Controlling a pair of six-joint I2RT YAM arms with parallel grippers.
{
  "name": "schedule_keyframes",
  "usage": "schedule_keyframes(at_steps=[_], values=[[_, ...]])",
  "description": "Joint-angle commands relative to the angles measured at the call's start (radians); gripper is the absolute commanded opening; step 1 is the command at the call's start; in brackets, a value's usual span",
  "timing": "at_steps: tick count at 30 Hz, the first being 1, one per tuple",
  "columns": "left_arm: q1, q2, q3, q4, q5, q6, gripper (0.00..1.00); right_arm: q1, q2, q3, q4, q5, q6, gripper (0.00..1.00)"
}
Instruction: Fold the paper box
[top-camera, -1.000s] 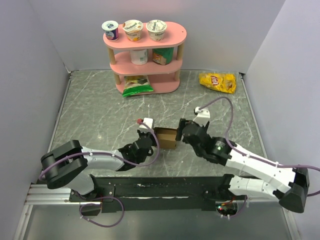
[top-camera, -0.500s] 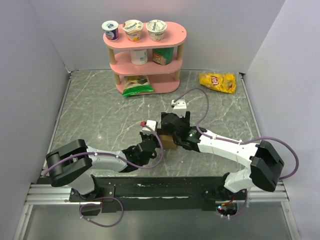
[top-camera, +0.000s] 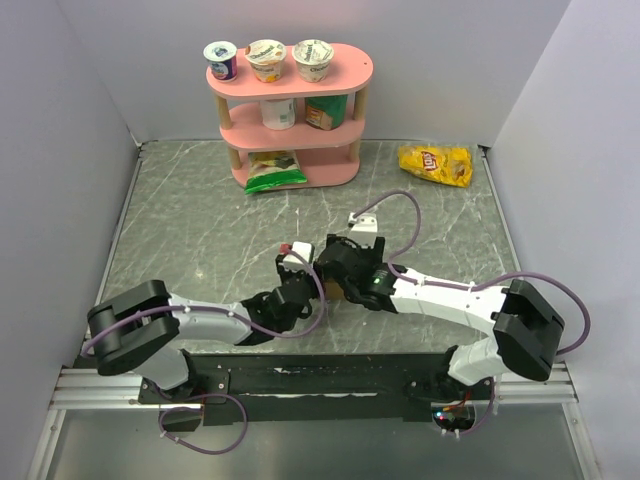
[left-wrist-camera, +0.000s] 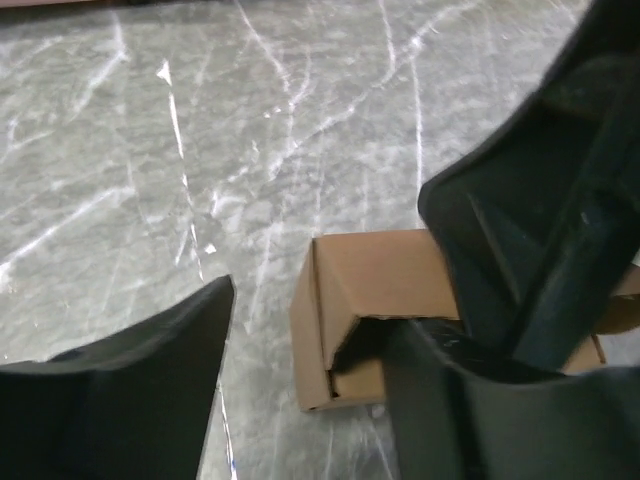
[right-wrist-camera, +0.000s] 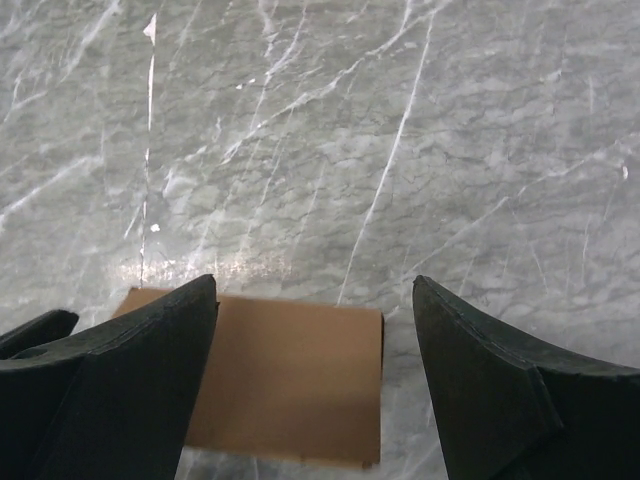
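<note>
Both sets of jaws stand apart: your right end effector (right-wrist-camera: 312, 290) hovers straddling the paper box (right-wrist-camera: 290, 380), and your left end effector (left-wrist-camera: 300, 330) is open beside it. Press the top panel squarely (the flap facing the left arm looks untucked). The box sits mid-table (right-wrist-camera: 400, 150), its long axis across the right jaws.
</note>
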Motion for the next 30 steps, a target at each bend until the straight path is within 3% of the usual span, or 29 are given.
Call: schedule_keyframes(at_steps=[1, 10, 18, 21, 25, 30], values=[[-0.030, -0.029, -0.077, -0.180, 0.202, 0.032, 0.70, 0.013, 0.034, -0.021, -0.033, -0.001, 0.030, 0.86], [-0.030, -0.168, -0.152, -0.221, 0.350, -0.009, 0.80, 0.014, 0.054, -0.034, -0.053, 0.025, 0.096, 0.86], [-0.031, -0.161, -0.112, -0.299, 0.385, -0.019, 0.77, -0.016, 0.052, -0.015, -0.075, -0.059, 0.078, 0.92], [-0.030, -0.165, -0.120, -0.293, 0.388, -0.012, 0.69, -0.067, -0.009, -0.007, -0.092, -0.141, 0.036, 0.92], [-0.030, -0.138, -0.109, -0.293, 0.360, -0.022, 0.49, -0.073, -0.136, -0.042, -0.136, -0.158, 0.026, 0.91], [-0.031, -0.063, -0.052, -0.318, 0.261, -0.092, 0.36, -0.075, -0.241, -0.057, -0.234, -0.164, 0.059, 0.90]])
